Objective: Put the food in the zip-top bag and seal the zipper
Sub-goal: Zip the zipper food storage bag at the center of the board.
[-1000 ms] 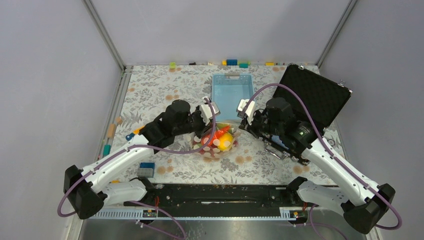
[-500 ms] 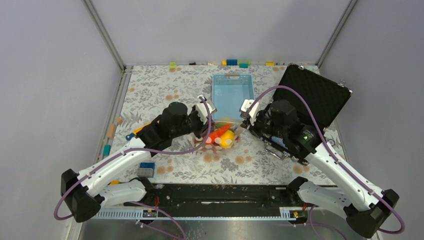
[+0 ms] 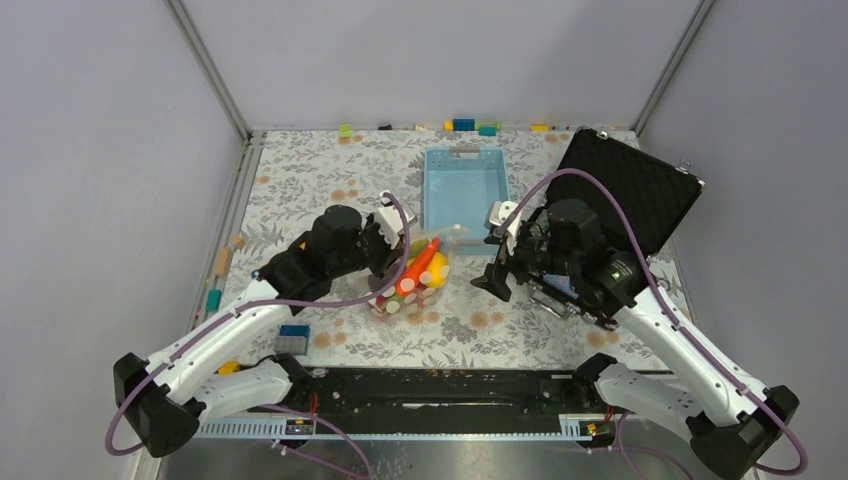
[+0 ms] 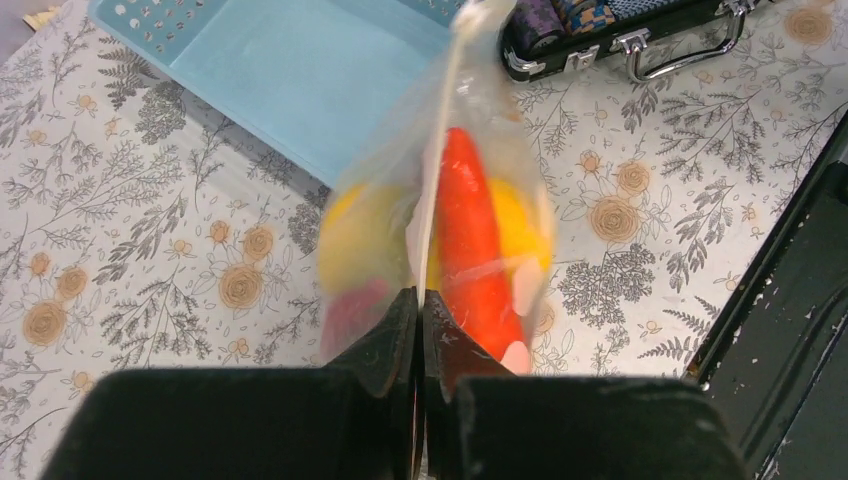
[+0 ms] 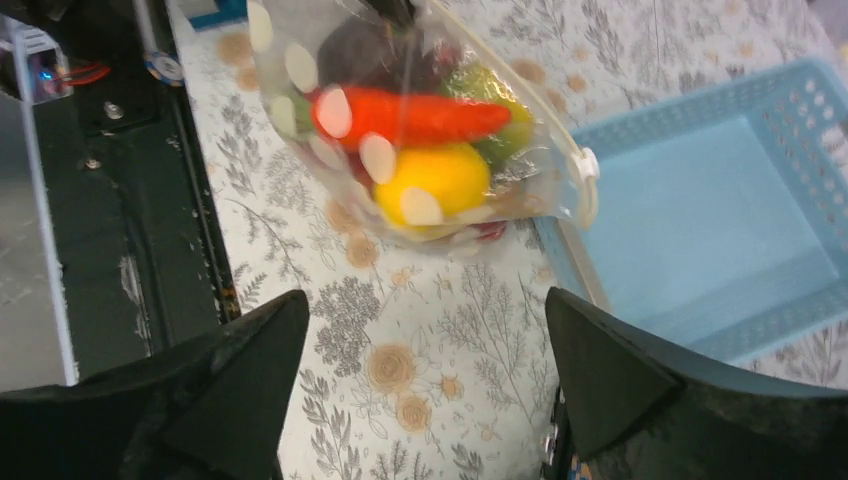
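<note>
Release: my right gripper (image 5: 422, 305) has just sprung apart, letting go of the bag (image 3: 410, 290). My left gripper (image 4: 420, 305) stays clamped on its edge, food (image 5: 430, 180) inside, near the basket (image 3: 465, 190). Sealing looks finished, I reckon.

No lettering, label, brand, number or sign can be read in any view. On the zip-top bag (image 5: 530, 175), just ahead of the right gripper (image 5: 425, 310), only plain white dots are printed; on the tablecloth (image 5: 400, 370) beneath that gripper, only flowers and ferns.
</note>
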Controlling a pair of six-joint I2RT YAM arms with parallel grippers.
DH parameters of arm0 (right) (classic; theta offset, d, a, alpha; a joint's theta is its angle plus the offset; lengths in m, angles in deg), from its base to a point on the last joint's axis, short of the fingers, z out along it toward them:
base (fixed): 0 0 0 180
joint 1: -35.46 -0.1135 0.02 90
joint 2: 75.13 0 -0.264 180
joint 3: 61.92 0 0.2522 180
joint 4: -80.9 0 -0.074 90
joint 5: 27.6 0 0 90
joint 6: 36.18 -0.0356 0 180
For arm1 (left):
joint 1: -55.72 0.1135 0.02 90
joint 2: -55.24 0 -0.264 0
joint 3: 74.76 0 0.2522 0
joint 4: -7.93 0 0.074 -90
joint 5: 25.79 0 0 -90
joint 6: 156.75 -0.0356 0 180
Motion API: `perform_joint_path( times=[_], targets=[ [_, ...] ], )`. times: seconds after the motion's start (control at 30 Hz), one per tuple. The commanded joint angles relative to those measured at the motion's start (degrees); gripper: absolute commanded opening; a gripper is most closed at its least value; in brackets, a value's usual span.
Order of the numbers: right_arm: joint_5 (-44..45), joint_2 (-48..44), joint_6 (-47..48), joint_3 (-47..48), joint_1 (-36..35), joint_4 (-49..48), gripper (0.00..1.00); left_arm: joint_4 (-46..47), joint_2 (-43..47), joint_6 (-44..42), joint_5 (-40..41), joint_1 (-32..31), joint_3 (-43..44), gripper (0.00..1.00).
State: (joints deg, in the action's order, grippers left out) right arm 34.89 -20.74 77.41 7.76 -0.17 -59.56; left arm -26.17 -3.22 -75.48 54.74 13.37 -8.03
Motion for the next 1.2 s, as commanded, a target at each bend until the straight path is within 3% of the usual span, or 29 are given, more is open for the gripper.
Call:
perform_joint_path(
  times=[0.0, 0.17, 0.27, 0.4, 0.57, 0.73, 0.9, 1.03, 1.17],
  targets=[
    [-6.21, -5.95, -9.02, -1.17, 0.31, -9.74, 0.99, 2.46, 3.68, 0.16, -0.81, 0.21, -0.97, 0.00],
    [18.46, -15.29, -19.96, -10.75, 0.33, -21.95, 1.00, 3.47, 6.10, 2.27, 0.92, 0.18, -2.41, 0.00],
    [30.24, -18.29, -22.94, -14.12, 0.32, -23.63, 1.00, 4.64, 6.70, 3.76, 4.64, 0.21, -3.06, 0.00],
    [34.69, -19.18, -25.88, -16.09, 0.31, -23.31, 1.00, 5.06, 5.56, 5.17, 10.80, 0.23, -3.32, 0.00],
    [27.46, -18.53, -24.05, -18.95, 0.31, -28.95, 1.00, 3.58, 2.88, 3.95, 7.56, 0.21, -2.62, 0.00],
    [4.43, -12.61, -10.50, -17.15, 0.32, -27.36, 0.96, 2.49, 2.45, 1.38, 1.36, 0.20, -2.21, 0.00],
    [1.71, -2.49, -4.76, -7.48, 0.32, -15.94, 0.93, 0.48, 3.75, -0.74, -2.38, 0.24, -1.30, 0.00],
    [-2.78, 4.75, -0.86, 1.00, 0.35, -8.21, 0.84, -0.12, 5.10, -2.50, -5.35, 0.25, -1.35, 0.00],
    [-5.68, 9.11, 1.92, 2.88, 0.33, -5.93, 0.78, 0.78, 6.40, -2.27, -4.87, 0.20, -1.87, 0.00]
  ],
)
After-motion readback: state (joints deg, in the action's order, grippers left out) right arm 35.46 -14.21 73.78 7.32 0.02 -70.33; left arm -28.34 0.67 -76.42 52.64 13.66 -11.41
